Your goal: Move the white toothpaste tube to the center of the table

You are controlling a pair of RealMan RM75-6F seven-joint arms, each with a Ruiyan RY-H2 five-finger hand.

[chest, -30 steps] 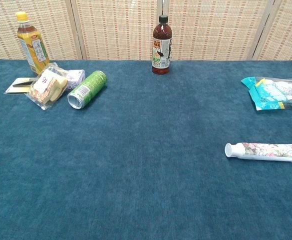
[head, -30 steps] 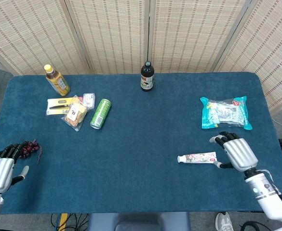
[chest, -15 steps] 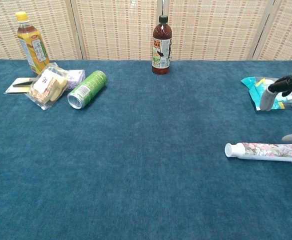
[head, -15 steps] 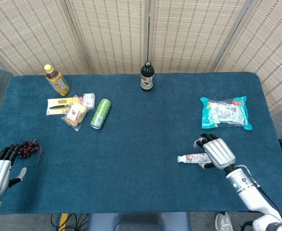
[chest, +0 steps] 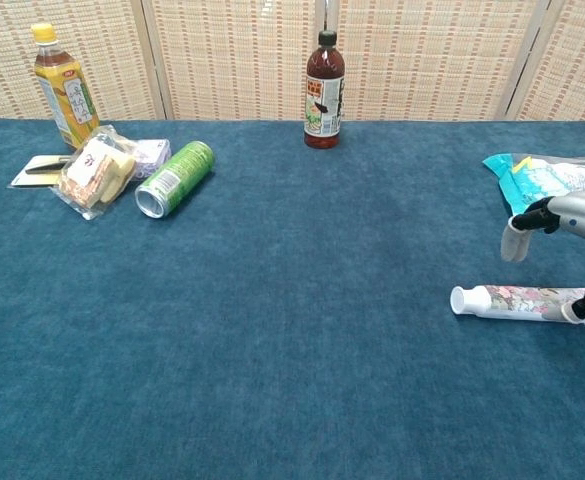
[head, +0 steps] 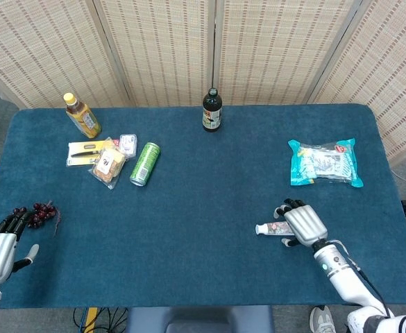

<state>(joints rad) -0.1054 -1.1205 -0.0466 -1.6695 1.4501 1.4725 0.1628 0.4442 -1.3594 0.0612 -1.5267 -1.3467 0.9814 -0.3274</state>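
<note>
A: Containers relative to the tube (head: 272, 228)?
B: Dark bottle (head: 212, 111) upright, well beyond the tube, cap on, dark liquid inside. Yellow bottle (head: 82, 116) far left of the tube, amber liquid inside. Green can (head: 145, 164) on its side, left of the tube, contents not visible. Teal bag (head: 324, 163) just beyond the tube, sealed, white contents showing through. Clear snack pack (head: 108, 166) beside the can, holding pale biscuits.

A: Counts?
B: Two bottles, one can, one tube, one bag, one grape bunch (head: 41, 211), a few small packets left of the can.

A: Hands?
B: Right hand (head: 301, 225) over the tube's flat end, fingers apart and arched, thumb down beside the tube in the chest view (chest: 570, 222); not clamped. Left hand (head: 0, 244) far left of the tube, fingers spread, holding nothing, tips just short of the grapes.

A: Change from a second ago?
B: Right hand shifted left, from the tube's end to above it. Left hand drawn slightly back from the grapes. Tube unmoved.
</note>
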